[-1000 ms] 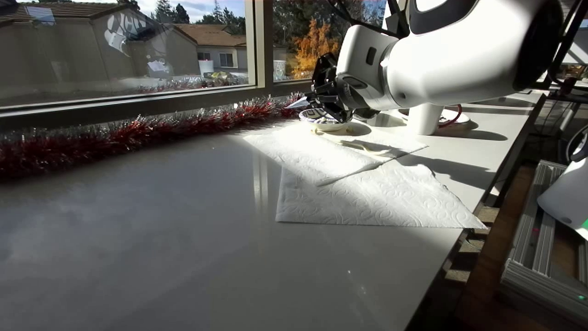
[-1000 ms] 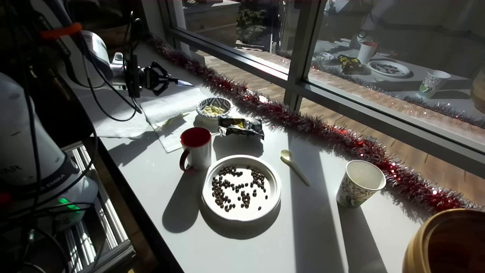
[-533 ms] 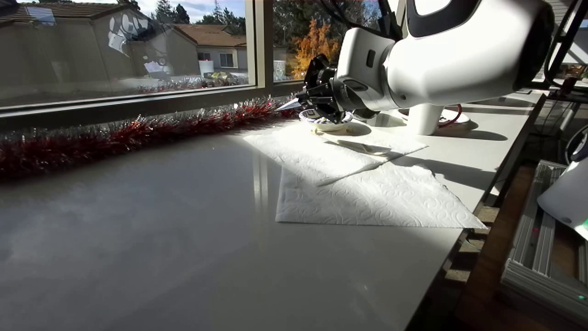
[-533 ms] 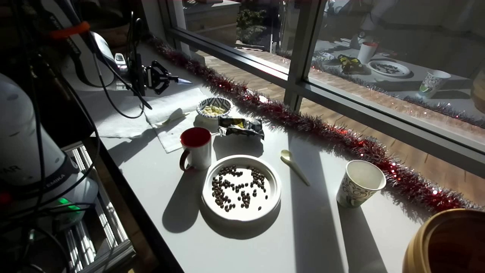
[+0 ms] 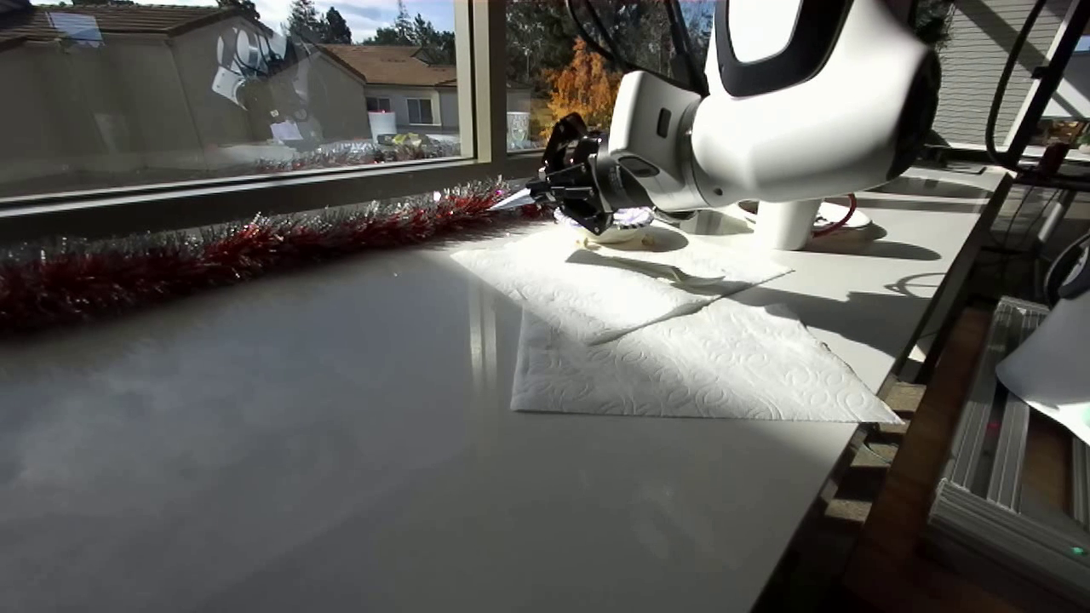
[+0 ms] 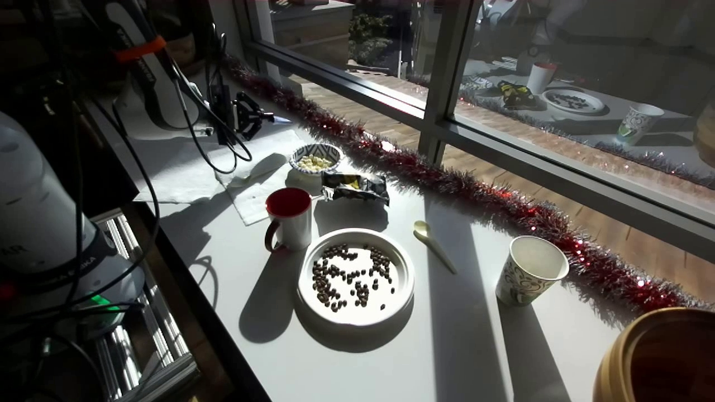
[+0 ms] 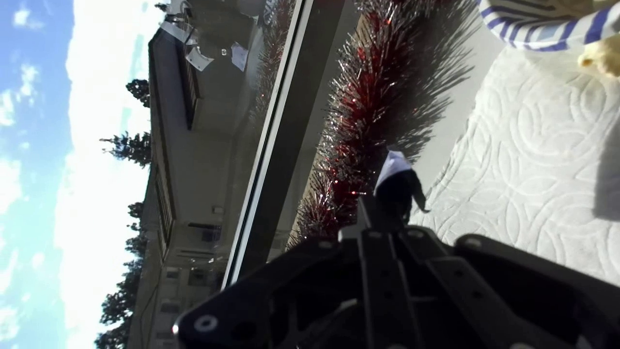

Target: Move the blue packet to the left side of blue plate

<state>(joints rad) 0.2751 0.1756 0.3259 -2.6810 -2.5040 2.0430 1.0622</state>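
Note:
The blue packet (image 7: 396,186) is dark navy with a pale whitish corner. My gripper (image 7: 385,220) is shut on it, and the packet juts out past the fingertips. In both exterior views my gripper (image 5: 540,195) (image 6: 270,118) holds the packet (image 5: 513,201) (image 6: 281,120) above the table, pointing toward the window side. The blue plate (image 6: 328,149) is a small dish with a blue-and-white patterned rim and pale popcorn-like bits inside. The plate also shows partly behind the gripper in an exterior view (image 5: 637,220) and at the top right of the wrist view (image 7: 542,30).
Paper towels (image 5: 673,366) lie under and beside the plate. Red-silver tinsel (image 6: 357,134) runs along the window. A dark snack bag (image 6: 355,187), a red-lined mug (image 6: 296,226), a white plate of beans (image 6: 357,318), a spoon (image 6: 435,245), a paper cup (image 6: 530,273) and a wooden bowl (image 6: 620,357) stand beyond.
My gripper, still shut on the packet, has moved left and slightly down in an exterior view, away from the plate. The forearm has swung too. The table objects have not moved.

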